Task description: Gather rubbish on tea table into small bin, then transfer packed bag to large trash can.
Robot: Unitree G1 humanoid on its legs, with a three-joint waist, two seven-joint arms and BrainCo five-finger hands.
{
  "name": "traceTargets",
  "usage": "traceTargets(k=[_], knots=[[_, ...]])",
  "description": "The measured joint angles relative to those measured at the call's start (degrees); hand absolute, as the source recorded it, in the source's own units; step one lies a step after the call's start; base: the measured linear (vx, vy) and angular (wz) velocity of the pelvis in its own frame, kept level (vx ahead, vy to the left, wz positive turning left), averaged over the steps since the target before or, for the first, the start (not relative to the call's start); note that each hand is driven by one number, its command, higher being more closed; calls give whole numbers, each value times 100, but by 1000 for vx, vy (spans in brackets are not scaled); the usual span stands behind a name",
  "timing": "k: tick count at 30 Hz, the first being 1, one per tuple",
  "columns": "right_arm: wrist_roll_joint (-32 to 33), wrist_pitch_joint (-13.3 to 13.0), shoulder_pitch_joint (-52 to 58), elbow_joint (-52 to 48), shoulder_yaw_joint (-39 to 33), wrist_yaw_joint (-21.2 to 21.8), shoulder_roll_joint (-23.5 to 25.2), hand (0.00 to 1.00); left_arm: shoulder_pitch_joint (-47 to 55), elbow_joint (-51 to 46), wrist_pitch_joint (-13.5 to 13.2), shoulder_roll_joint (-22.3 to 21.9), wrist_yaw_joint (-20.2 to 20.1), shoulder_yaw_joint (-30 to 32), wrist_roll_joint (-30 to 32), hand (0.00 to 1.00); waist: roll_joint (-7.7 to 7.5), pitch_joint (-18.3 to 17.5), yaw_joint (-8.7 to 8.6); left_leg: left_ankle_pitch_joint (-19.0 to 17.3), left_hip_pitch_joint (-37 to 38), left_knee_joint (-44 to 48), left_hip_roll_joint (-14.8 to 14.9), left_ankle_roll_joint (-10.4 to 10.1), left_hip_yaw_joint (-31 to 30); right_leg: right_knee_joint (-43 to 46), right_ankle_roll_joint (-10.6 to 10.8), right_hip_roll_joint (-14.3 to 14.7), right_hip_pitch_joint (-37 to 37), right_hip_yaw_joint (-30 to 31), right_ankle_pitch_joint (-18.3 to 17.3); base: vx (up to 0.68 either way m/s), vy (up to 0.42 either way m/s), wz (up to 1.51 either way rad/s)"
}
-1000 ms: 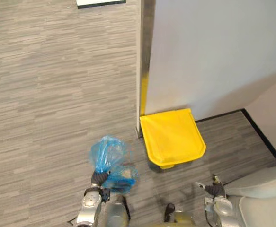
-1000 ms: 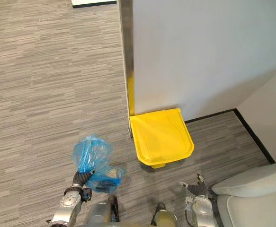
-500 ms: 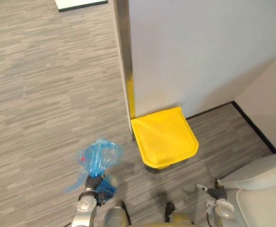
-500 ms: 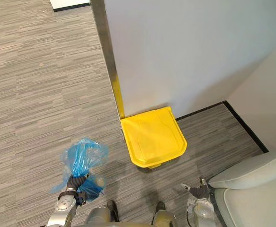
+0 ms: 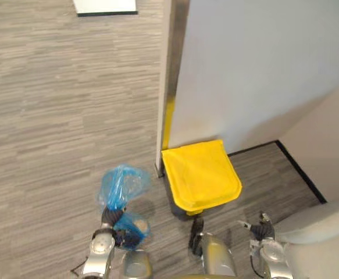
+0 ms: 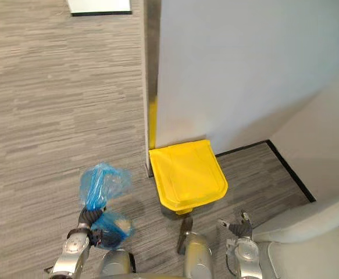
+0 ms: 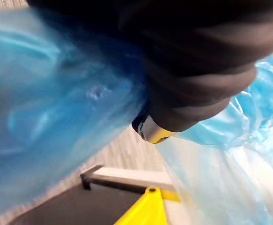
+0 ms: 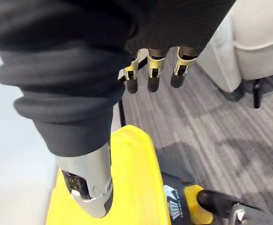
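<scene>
Status: late stage of the task. The rubbish is bagged in the blue bag [image 5: 124,185], which is off the floor and carried by the robot. I judge the gathering stage complete, though no tea table or small bin is here to confirm it.

Remaining: the transfer. The large trash can [image 5: 201,174] stands against the wall corner [image 5: 168,104], just ahead of the robot, with its yellow lid down flat. The bag hangs near the can on its left, not touching it. The lid has to be raised before the bag can go in.

Left hand [image 5: 107,222]: closed round the gathered neck of the bag. Plastic billows above the grip, and a fuller pouch hangs below it.

Right hand [image 8: 151,77]: low on the right near a pale seat [image 5: 323,229]. Fingers hang loosely extended. It holds nothing and touches nothing.
</scene>
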Motion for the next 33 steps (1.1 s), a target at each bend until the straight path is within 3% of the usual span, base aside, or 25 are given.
traceTargets(k=[1,2,3,4,6,9,12,16,18,20,24,25,28,33], knots=[[31,-2,-15,-192,-79,-13,-13,0,-38,-1,0,48,33,-70,-1,100,118,40,8,-44,-8,-6,1,-78,-169,474,86,131,-172,279,-345,179,-163,49],[53,-7,27,-302,-101,-16,-4,0,-75,-1,2,111,53,-117,-2,100,118,43,-18,-63,-27,-13,-30,-117,-276,732,34,222,-270,506,-488,236,-220,90],[92,-2,127,-467,-256,-14,31,0,-147,-14,1,177,61,-168,0,100,106,47,-109,-111,-21,-18,-123,-207,-602,1361,-125,329,-420,768,-852,261,-248,120],[131,26,242,-539,-379,-21,48,0,-134,-42,-1,175,74,-153,0,100,112,43,-163,-162,51,-24,-154,-304,-811,1785,-148,283,-448,699,-1133,363,-298,110],[208,34,212,-636,-459,-25,115,0,-25,-243,-3,152,73,-159,0,100,174,13,-145,-171,46,-13,1,-462,-987,2138,-271,330,-546,451,-1455,330,-224,33],[218,31,93,-864,-443,-2,347,0,-92,-314,0,-22,51,-218,4,100,170,13,-160,-44,-17,-232,220,-702,-1058,2178,-365,477,-613,227,-1603,254,-244,11],[239,17,42,-891,-324,18,452,0,-78,-365,0,-196,-78,-357,8,100,190,-12,-179,81,-16,-637,342,-878,-1103,1993,-464,493,-632,18,-1557,86,-140,11],[228,23,17,-860,343,31,518,0,33,-365,3,-171,-172,-386,16,100,71,-158,-195,524,-145,-1292,353,-1020,-1429,1528,-569,446,-645,-311,-1394,-13,-124,40],[184,9,-389,-817,873,66,490,0,51,-374,-12,-72,-183,-523,27,100,13,-263,-184,852,-322,-1739,359,-1154,-1659,1306,-609,408,-782,-489,-1271,-37,-147,49],[174,-13,-1010,-607,1105,88,368,0,50,-374,-30,-14,-181,-652,29,100,11,-309,-159,955,-599,-1713,359,-1215,-1719,1278,-640,403,-984,-532,-1162,-62,-90,21],[49,4,-2969,338,1404,35,-351,0,-89,-373,-49,57,-140,-832,5,100,41,-289,-86,1165,-1051,-1690,364,-1278,-1854,1148,-772,402,-1301,-655,-903,-58,-48,10],[34,21,-3483,702,1455,-14,-726,0,-177,-390,-114,59,-41,-829,-89,100,65,-262,-32,1210,-1132,-1688,363,-1282,-1861,1113,-793,390,-1336,-679,-837,-41,-20,9],[79,23,-4457,907,1621,-132,-1332,0,-447,-648,-269,82,149,-847,-353,100,180,-33,-3,1286,-1235,-1695,336,-1248,-1847,909,-706,393,-1347,-667,-673,-76,21,2],[309,36,-5207,998,1846,-271,-1674,0,-1088,-1059,-411,165,289,-1220,-757,100,282,288,-56,1384,-1426,-1693,214,-1143,-1832,707,-594,389,-1442,-579,-466,-70,34,-1]])
